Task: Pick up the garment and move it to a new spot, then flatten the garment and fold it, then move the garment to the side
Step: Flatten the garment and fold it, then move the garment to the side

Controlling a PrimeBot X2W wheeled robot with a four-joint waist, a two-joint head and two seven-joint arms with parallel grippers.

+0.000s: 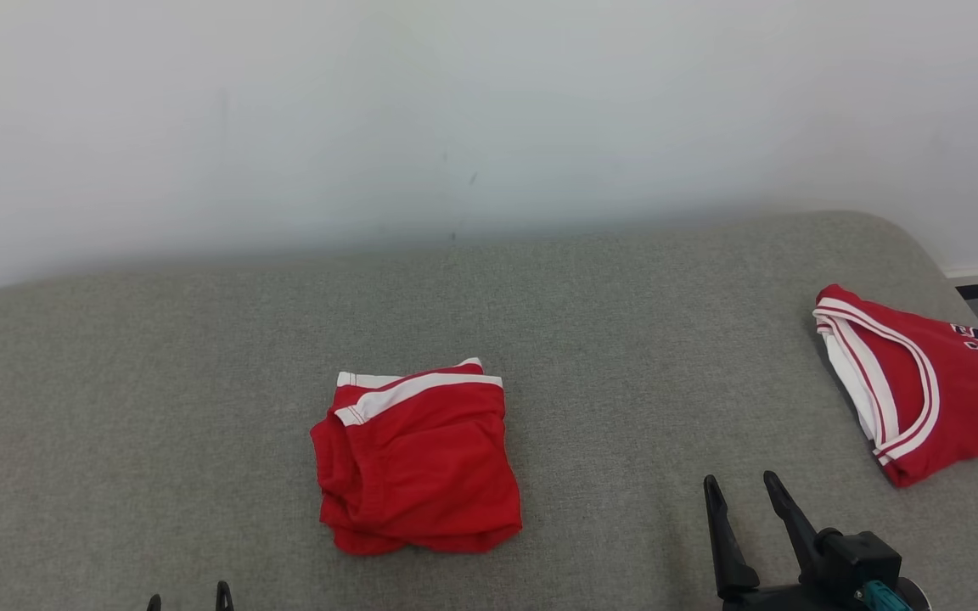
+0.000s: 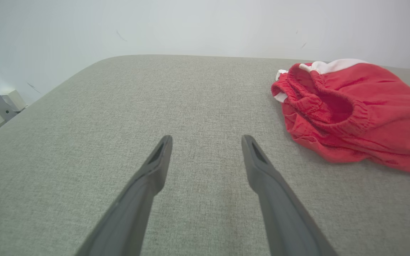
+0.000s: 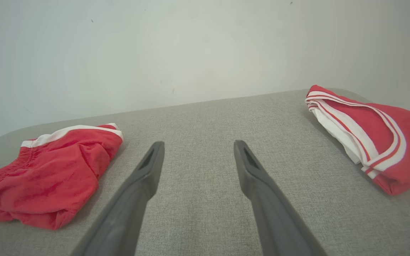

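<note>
Lying near the middle of the grey padded table (image 1: 158, 356): red shorts (image 1: 421, 467) with white trim, folded into a rough square, elastic waistband bunched along the left side. Red jersey (image 1: 930, 382) with white-and-red banding and dark lettering, folded, at the table's right edge, well apart from the shorts. Left gripper (image 1: 188, 594) low at the near edge, jaws spread, nothing between them, shorts off to its right. Right gripper (image 1: 742, 478) between shorts and jersey, jaws spread and empty, over bare fabric. Pale wall (image 1: 489, 110) behind.
</note>
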